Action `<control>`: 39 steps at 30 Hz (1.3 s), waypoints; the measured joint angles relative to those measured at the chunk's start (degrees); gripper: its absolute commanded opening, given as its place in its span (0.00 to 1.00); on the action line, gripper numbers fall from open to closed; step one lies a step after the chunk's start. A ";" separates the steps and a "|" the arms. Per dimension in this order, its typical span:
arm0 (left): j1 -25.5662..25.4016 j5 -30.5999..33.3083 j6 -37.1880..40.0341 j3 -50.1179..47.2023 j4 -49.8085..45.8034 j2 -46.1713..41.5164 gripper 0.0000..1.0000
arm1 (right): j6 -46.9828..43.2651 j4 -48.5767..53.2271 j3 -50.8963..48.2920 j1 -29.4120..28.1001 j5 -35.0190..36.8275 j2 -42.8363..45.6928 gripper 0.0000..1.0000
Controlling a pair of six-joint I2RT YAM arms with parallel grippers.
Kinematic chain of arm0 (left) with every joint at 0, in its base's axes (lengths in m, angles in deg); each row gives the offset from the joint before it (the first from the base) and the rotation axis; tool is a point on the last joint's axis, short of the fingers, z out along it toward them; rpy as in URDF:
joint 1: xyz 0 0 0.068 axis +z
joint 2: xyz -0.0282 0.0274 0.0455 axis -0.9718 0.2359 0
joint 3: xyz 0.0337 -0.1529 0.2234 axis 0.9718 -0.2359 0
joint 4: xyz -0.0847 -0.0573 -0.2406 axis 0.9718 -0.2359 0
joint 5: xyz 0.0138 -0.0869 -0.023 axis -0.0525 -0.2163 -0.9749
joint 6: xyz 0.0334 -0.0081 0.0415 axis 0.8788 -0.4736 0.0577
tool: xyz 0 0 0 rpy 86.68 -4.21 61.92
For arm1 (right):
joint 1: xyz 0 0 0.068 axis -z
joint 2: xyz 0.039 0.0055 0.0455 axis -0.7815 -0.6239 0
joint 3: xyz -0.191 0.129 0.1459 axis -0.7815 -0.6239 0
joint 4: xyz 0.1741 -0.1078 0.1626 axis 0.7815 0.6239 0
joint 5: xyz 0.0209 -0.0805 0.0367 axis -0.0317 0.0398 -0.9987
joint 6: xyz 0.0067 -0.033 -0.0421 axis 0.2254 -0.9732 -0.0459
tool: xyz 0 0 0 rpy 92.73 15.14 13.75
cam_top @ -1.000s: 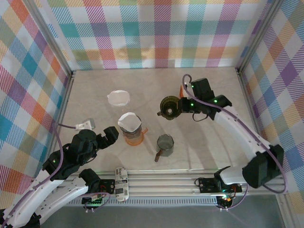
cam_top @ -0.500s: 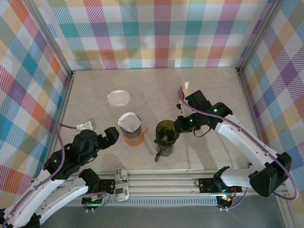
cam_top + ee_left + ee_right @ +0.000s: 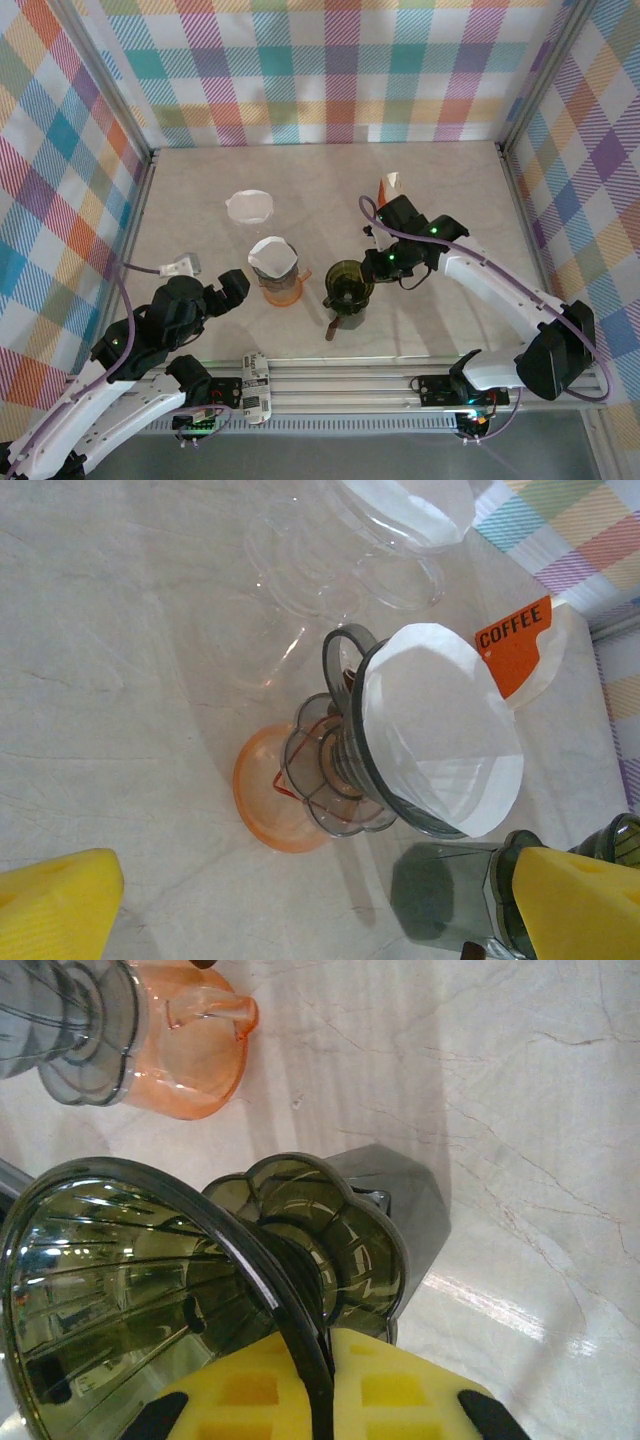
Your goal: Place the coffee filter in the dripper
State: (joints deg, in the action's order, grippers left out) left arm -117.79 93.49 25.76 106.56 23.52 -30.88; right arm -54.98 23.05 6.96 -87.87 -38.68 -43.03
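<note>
Three plaid walls (image 3: 330, 70) ring the marbled table (image 3: 200, 190); left gripper (image 3: 315, 905) gapes empty, right gripper (image 3: 318, 1385) pinches olive dripper (image 3: 348, 277).

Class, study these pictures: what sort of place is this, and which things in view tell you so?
Likely a robot test cell staged as a coffee corner: checked walls on a metal frame, a left arm and right arm bolted to a rail, and a clear dripper holding a paper filter.

You have bright, even overhead light; the worktop (image 3: 450, 200) shows only short, soft shadows. In your right wrist view a white glare streak crosses it at lower right. The top view is sharp throughout.
</note>
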 measured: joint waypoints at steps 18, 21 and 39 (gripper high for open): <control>0.00 -0.04 -0.02 -0.26 0.09 0.11 1.00 | 0.04 -2.99 -3.21 -1.01 1.36 0.63 0.63; 0.00 -0.13 -0.02 -0.26 0.22 0.33 1.00 | 0.02 -3.04 -3.23 -1.05 2.25 1.86 0.71; 0.00 -2.64 0.33 -0.26 1.73 1.42 1.00 | -0.87 -12.04 0.13 8.96 12.74 2.38 0.68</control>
State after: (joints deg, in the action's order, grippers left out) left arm -117.79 90.84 26.09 106.30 25.25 -29.46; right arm -55.85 11.00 7.09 -78.90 -25.94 -40.65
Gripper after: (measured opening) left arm 0.999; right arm 0.727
